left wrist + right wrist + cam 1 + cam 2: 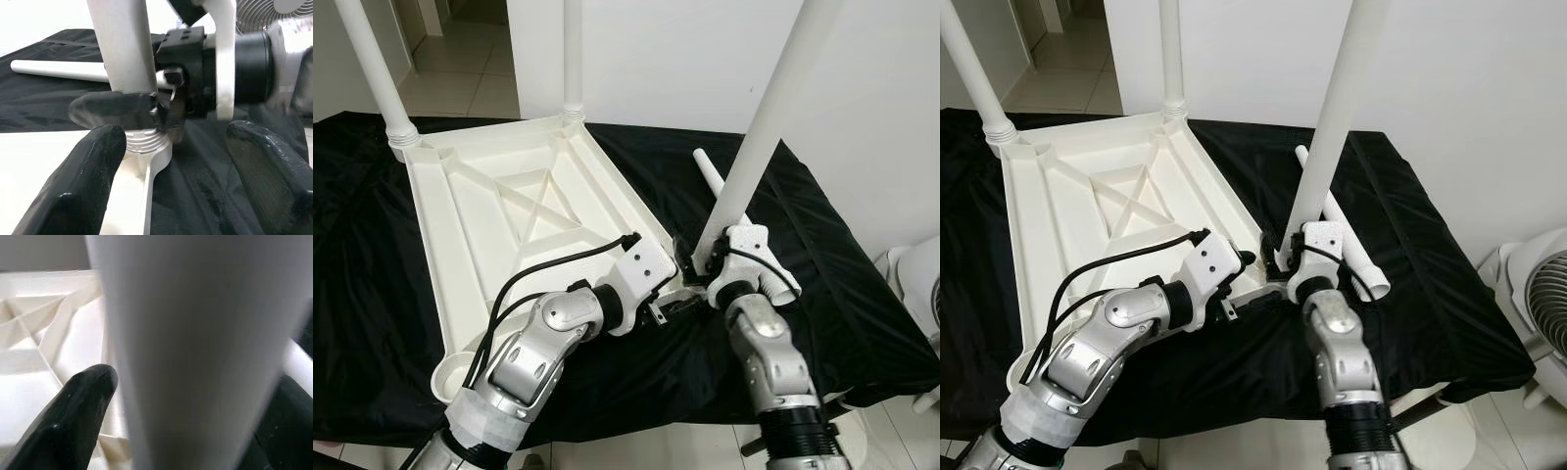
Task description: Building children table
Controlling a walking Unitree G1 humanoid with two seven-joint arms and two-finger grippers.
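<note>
Upturned tabletop point(509, 206) flat on black cloth point(822, 284) so sockets face up | right gripper point(705, 262) fingers open around third leg point(759, 127) at corner socket | left gripper point(161, 161) fingers spread beside socket | spare leg point(1337, 217) beyond.

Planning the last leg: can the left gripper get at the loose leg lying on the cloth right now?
Probably not directly. The loose leg lies beyond the right gripper and the tilted leg between its open fingers at the tabletop corner; the open left gripper would have to go around them.
</note>
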